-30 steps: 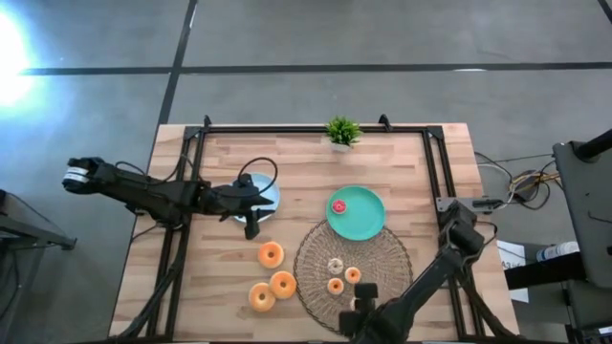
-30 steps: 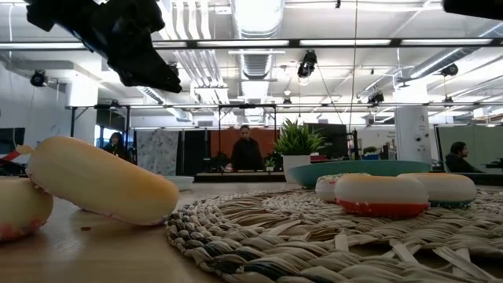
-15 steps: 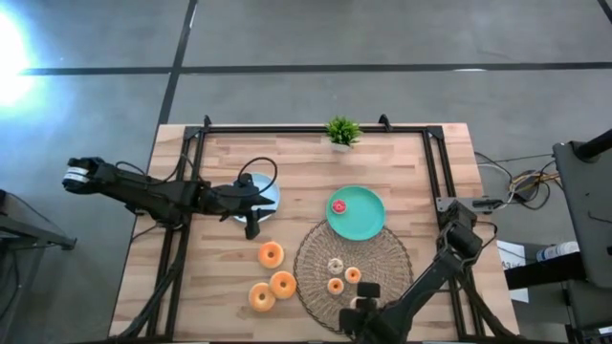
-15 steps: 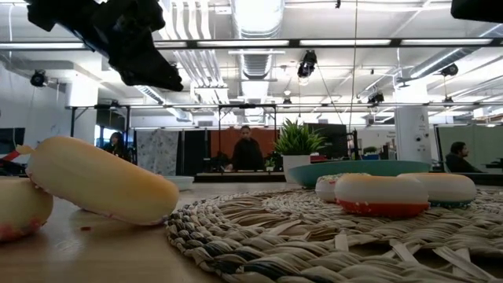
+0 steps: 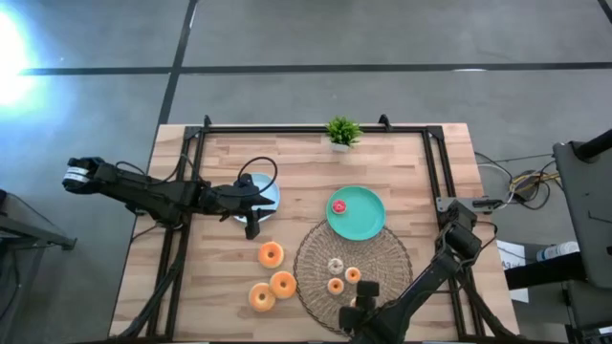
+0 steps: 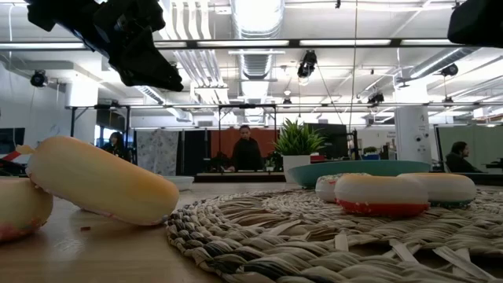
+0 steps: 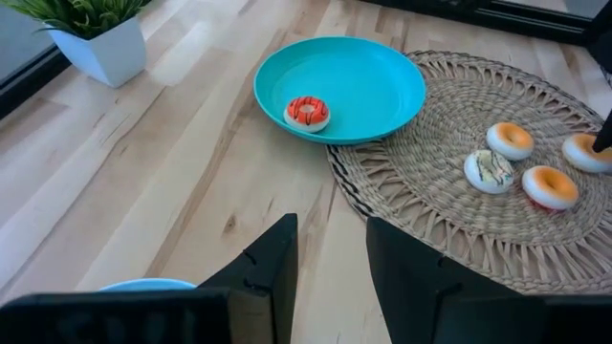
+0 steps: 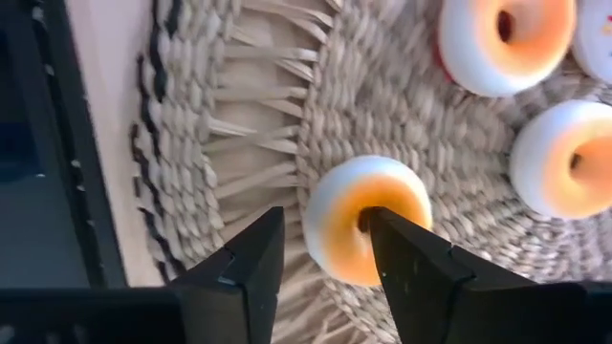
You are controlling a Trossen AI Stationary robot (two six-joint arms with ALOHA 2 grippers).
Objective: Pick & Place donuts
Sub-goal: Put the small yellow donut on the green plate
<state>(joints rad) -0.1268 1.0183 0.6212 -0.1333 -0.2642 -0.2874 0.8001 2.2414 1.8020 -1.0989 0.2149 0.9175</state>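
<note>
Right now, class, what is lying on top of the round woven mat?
The woven mat carries three small donuts in plain view. A fourth donut sits at the mat's near edge, between the right gripper's open fingers, so the top camera barely sees it.

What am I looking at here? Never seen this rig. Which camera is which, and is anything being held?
Two dark robot arms work at a wooden table. One camera looks straight down, one sits at table height, and one rides on each wrist. On the table: a woven mat with small donuts, three larger donuts beside it, a green plate holding a pink donut, a blue plate and a potted plant. The left gripper hangs open and empty by the blue plate. The right gripper is over the mat, one finger over the hole of a small donut; nothing is lifted.
</note>
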